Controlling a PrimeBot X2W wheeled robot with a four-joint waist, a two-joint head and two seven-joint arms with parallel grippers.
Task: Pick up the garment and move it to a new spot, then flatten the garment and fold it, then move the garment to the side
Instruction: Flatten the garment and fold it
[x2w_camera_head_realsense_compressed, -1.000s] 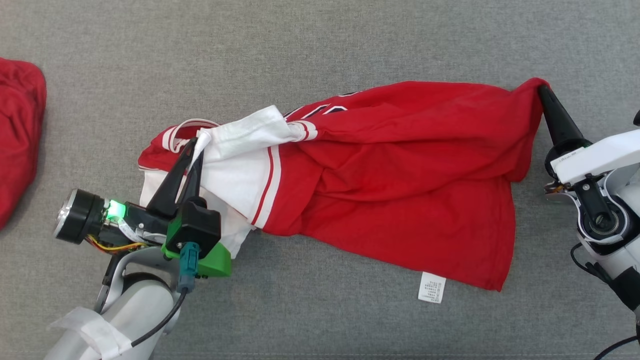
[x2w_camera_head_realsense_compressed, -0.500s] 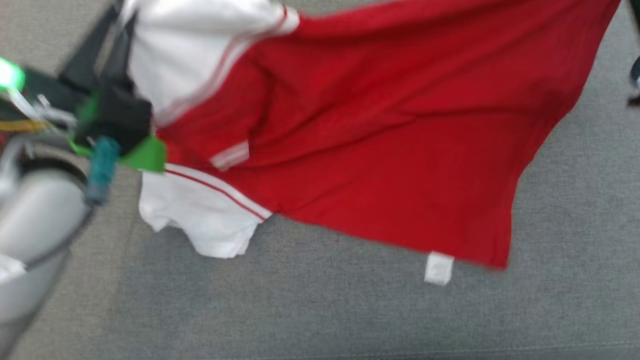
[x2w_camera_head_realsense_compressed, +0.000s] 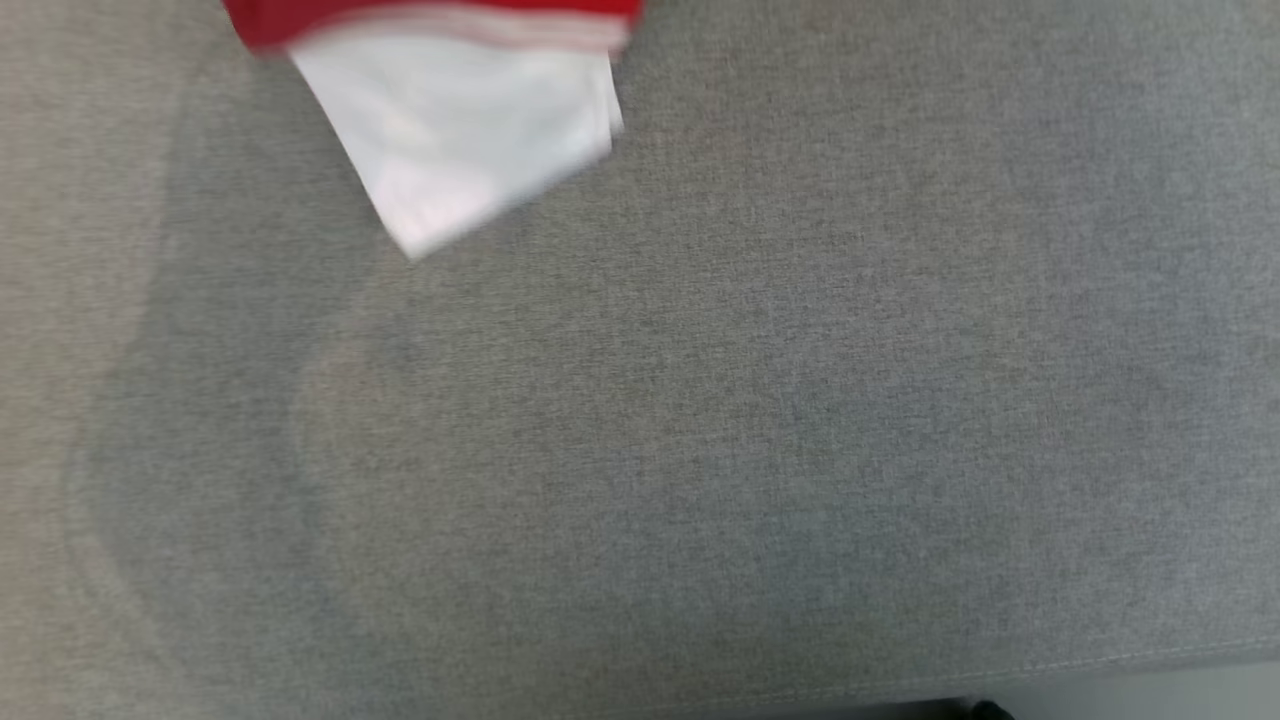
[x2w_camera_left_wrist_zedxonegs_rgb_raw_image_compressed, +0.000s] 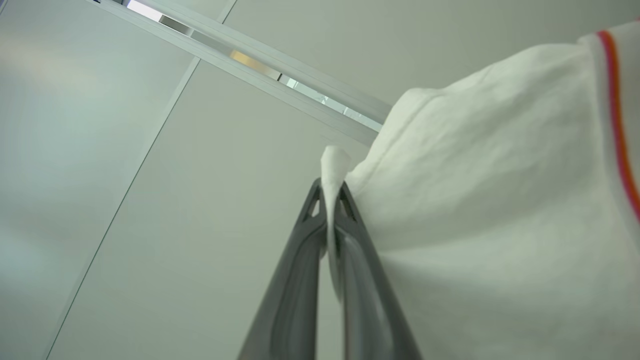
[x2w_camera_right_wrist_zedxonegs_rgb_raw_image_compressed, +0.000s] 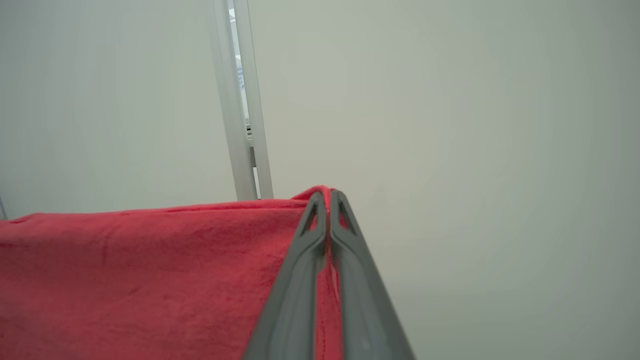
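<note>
The left tool (x2w_camera_left_wrist_zedxonegs_rgb_raw_image_compressed: 330, 190) is pinched shut on a white bit of the garment (x2w_camera_head_realsense_compressed: 455, 140). The right tool (x2w_camera_right_wrist_zedxonegs_rgb_raw_image_compressed: 328, 197) is pinched shut on its red edge. Both hold the garment up above the grey bench (x2w_camera_head_realsense_compressed: 700, 450). A blurry white end, maybe a sleeve, hangs at the top of the head view.

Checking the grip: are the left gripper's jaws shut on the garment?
Shut on it: in the left wrist view, a white fold of the garment sits pinched between the jaws of the left gripper.
</note>
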